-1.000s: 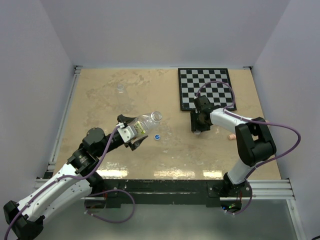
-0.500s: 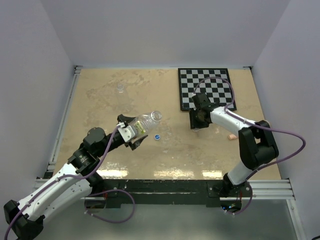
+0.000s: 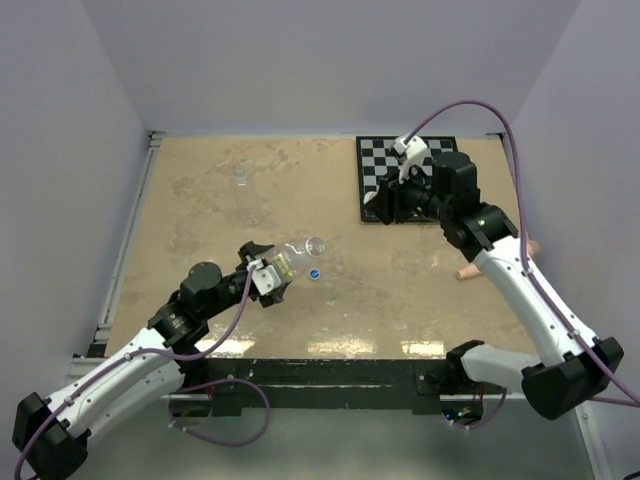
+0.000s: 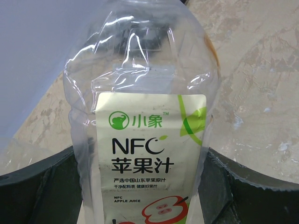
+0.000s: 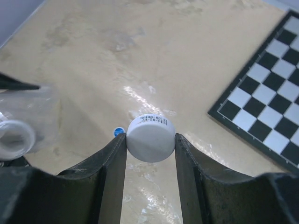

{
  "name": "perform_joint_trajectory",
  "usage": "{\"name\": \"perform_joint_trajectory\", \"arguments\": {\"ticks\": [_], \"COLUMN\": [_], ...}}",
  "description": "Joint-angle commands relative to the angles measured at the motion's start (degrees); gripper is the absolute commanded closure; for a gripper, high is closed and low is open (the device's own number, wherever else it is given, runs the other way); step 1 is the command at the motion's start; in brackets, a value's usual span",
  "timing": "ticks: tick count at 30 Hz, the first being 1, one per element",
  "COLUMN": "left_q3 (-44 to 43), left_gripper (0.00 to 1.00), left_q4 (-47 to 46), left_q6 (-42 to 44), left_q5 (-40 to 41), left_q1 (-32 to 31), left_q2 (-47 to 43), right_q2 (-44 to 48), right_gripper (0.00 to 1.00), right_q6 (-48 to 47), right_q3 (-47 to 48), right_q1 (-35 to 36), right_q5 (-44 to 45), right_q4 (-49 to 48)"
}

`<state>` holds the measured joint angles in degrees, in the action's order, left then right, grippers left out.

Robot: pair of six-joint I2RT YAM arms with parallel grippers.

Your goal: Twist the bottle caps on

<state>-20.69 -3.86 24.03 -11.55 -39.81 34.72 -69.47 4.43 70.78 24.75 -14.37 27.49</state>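
— Any writing on what the left claw [image 4: 145, 196] has?

— Plenty. Its wrist view is filled by the tall clear plastic bottle [image 4: 140, 93]. The white label carries a green elephant logo, "小象", a big "NFC" and "苹果汁". Small "NFC APPLE JUICE" follows, above a red apple drawing. Both black fingers [image 4: 42, 186] press the bottle's sides, so that claw is clamped on it.

— And from overhead?

— There the label is too small to read. But you see the bottle tilted, its open mouth pointing away from the left claw. The small blue screw cap [image 3: 314, 273] lies on the beige marbled tabletop [image 3: 200, 220], just ahead of that claw, near the mouth.

— The right claw [image 5: 151, 140]?

— Closed on the round white plastic screw cap [image 5: 151, 138], pinched between its fingertips. Dark print on the cap's rim is too fine to read. Not only its wrist view shows that grip. A black-and-white chequered board [image 5: 266, 107] lies to the claw's right in that view.
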Motion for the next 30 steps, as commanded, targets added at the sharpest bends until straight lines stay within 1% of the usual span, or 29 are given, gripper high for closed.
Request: {"name": "perform_joint_trajectory", "arguments": {"ticks": [1, 2, 4, 7, 9, 12, 15, 18, 21, 26, 30], "left_q3": [-0.49, -0.49, -0.06, -0.05, -1.1, -3.04, -7.16, -9.98, -10.69, -8.85, -7.53], "left_gripper": [1.0, 1.0, 1.0, 1.0, 1.0, 1.0, 1.0, 1.0, 1.0, 1.0, 1.0], "left_q4": [-5.19, -5.89, -7.38, -8.62, -8.45, -7.66, -3.63, -1.59, -1.24, -0.62, -1.5], "left_q6": [2.69, 2.77, 3.21, 4.18, 4.62, 5.58, 7.52, 9.01, 10.51, 12.35, 11.83], "left_q5": [-1.62, -3.29, -6.89, -10.76, -13.92, -21.64, -27.72, -29.58, -30.2, -30.55, -30.11], "left_q1": [1.49, 2.1, 3.51, 5.27, 6.76, 9.04, 10.63, 10.98, 10.98, 10.98, 10.98], "left_q2": [0.26, 0.26, 0.35, 1.49, 3.07, 5.53, 9.3, 11.77, 12.48, 10.73, 8.88], "right_q2": [3.29, 3.64, 4.08, 4.52, 4.7, 4.61, 4.78, 5.22, 5.92, 6.45, 6.37], "right_gripper": [0.98, 1.0, 1.0, 1.0, 1.0, 1.0, 1.0, 1.0, 1.0, 1.0, 1.0], "right_q6": [-9.25, -10.39, -14.17, -18.73, -20.59, -23.4, -25.43, -26.3, -27.63, -28.68, -29.82], "right_q3": [1.55, 1.55, 1.11, 1.2, 1.81, 2.52, 3.48, 4.27, 4.28, 3.92, 4.1], "right_q1": [0.47, 0.73, 1.35, 3.28, 5.21, 8.11, 9.78, 11.54, 13.12, 14.01, 15.41], "right_q5": [-16.28, -19.17, -25.59, -31.14, -30.72, -30.89, -30.72, -27.12, -25.53, -25.09, -25.44], "right_q4": [-1.73, -1.65, -1.38, -0.42, 0.81, 2.22, 3.18, 3.89, 4.42, 4.94, 5.65]}}
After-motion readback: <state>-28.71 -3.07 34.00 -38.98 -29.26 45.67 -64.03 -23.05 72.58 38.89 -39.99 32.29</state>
